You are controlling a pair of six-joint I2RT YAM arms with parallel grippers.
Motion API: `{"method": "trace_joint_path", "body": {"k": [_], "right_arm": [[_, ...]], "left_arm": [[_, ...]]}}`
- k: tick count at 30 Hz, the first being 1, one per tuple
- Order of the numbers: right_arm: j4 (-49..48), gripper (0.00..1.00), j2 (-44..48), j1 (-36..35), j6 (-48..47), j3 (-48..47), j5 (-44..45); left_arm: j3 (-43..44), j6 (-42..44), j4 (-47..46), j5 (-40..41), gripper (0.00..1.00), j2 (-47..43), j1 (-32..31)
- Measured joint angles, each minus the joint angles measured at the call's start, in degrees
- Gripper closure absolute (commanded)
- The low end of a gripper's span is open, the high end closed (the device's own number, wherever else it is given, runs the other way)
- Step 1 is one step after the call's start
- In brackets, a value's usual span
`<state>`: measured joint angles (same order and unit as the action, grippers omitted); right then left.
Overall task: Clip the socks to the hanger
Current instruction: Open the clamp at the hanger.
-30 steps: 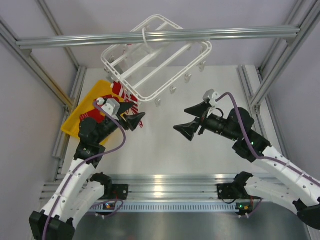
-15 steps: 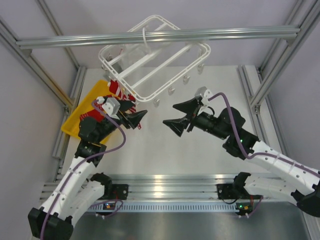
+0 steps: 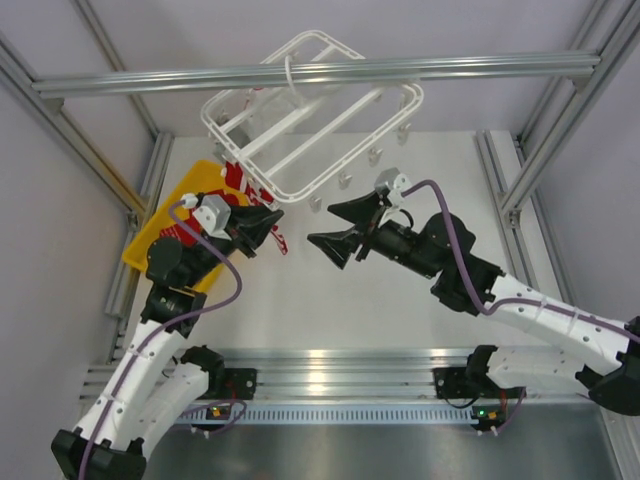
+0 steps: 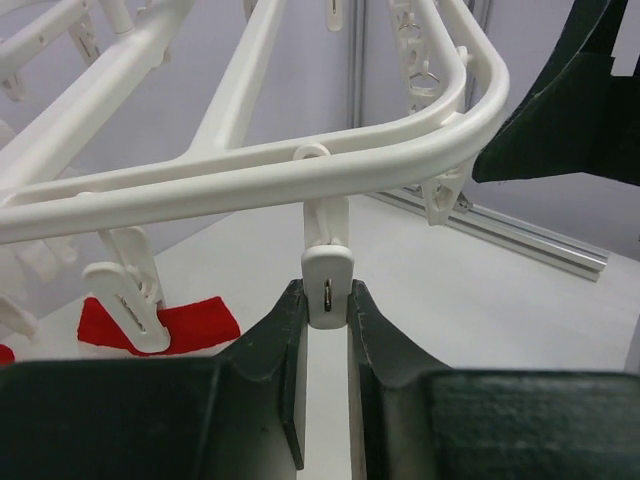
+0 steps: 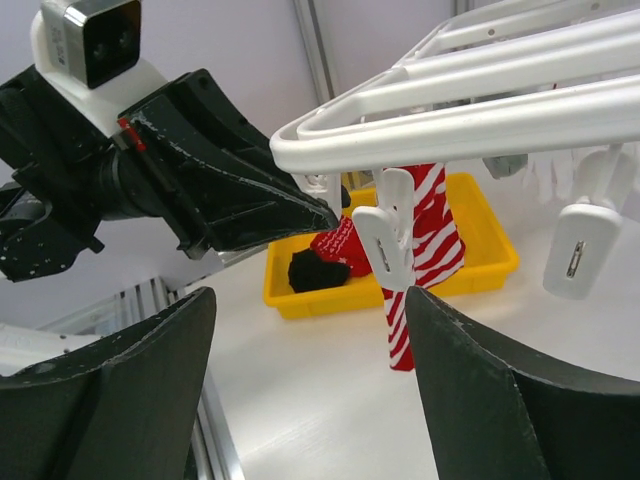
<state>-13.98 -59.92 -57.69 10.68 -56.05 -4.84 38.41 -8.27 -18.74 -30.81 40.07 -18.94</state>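
The white hanger [image 3: 300, 130] hangs from a hook over the back of the table. In the left wrist view my left gripper [image 4: 327, 300] is shut on the lower end of one dangling clip [image 4: 327, 280], both fingers pressed against its sides. A red-and-white striped sock [image 5: 425, 250] hangs from a neighbouring clip [image 5: 385, 245]. More red socks [image 5: 345, 245] lie in the yellow tray. My right gripper [image 5: 308, 310] stands wide open with nothing in it, close to the right of the left gripper [image 3: 262, 225] and just below the hanger's near edge.
The yellow tray [image 3: 160, 235] sits at the table's left, holding red socks and a dark bundle [image 5: 318, 270]. A grey aluminium beam [image 3: 300, 72] crosses above the hanger. Side rails run along both table edges. More free clips [image 5: 580, 250] dangle along the hanger's rim.
My left gripper has closed onto the clip. The right arm has swung left toward the hanger and the left gripper, its jaws a little narrower but still open.
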Motion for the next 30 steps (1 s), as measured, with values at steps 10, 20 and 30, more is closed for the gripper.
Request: {"method": "trace_joint_path", "body": {"k": [10,20,30], "right_arm": [[-0.74,0.14,-3.67,-2.95,3.5,-3.3,5.81],[-1.55,0.13,-6.45,-3.45,7.61,-3.3,9.38],[-6.34,0.1,-6.58,-3.65,10.05,-3.06,9.62]], "left_arm": [[6.16,6.25,13.27,-3.8,1.0,-0.26,-0.04],[14.84,15.15,28.55,-6.58,1.0,3.37,-0.02],[17.66,19.41,33.73,-7.28,1.0,5.27,-0.02]]}}
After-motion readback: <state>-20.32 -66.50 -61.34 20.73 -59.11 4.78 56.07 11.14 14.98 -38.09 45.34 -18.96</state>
